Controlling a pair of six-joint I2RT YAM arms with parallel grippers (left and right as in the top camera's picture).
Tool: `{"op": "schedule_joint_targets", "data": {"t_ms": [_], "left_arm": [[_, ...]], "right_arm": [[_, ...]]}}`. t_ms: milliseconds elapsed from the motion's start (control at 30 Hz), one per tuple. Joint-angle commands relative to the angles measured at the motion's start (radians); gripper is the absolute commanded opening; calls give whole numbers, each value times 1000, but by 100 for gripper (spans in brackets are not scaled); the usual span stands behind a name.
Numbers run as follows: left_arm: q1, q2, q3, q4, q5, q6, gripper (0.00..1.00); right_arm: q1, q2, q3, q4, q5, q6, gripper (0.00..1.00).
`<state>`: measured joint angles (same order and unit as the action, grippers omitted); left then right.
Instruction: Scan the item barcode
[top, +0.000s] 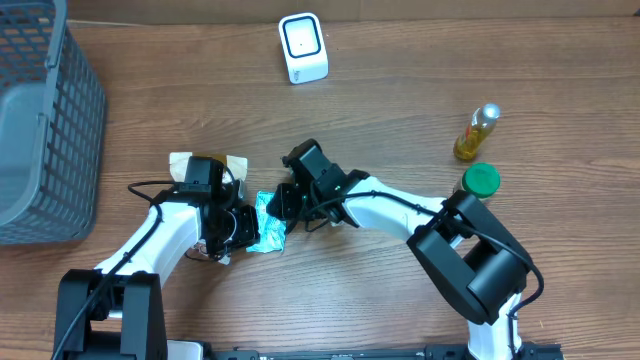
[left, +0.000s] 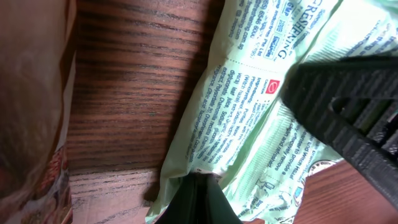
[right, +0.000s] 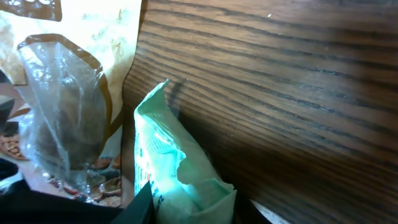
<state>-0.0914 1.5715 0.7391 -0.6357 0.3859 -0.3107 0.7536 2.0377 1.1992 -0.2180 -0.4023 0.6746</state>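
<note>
The green packet (top: 268, 222) sits at the near middle of the tabletop (top: 400, 100) between both arms, its long axis running roughly toward the white scanner (top: 302, 47) at the far edge. The left tool (top: 243, 228) is clamped on its edge. The right tool (top: 283, 203) straddles the far end — whether it is gripping yet, I cannot tell.

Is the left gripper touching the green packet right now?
Touching. The left wrist view shows the left gripper shut on the green packet, pinching its lower edge.
</note>
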Motion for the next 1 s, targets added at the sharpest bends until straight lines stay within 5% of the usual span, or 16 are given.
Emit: {"op": "schedule_joint_targets", "data": {"t_ms": [0,300,400,967], "left_arm": [[-5,37,-14,4,-27,12,4],[-5,37,-14,5,-26,12,4],[-5,37,-14,5,-26,11,4],[23,1,110,-111,-91,34,4]], "right_arm": [[-10,19,-1,3,-84,-33,24],[-29,12,-1,43,-344,-274,21],[-29,12,-1,50,-354,-280,13],[-29,12,-1,53,-355,-280,13]]}}
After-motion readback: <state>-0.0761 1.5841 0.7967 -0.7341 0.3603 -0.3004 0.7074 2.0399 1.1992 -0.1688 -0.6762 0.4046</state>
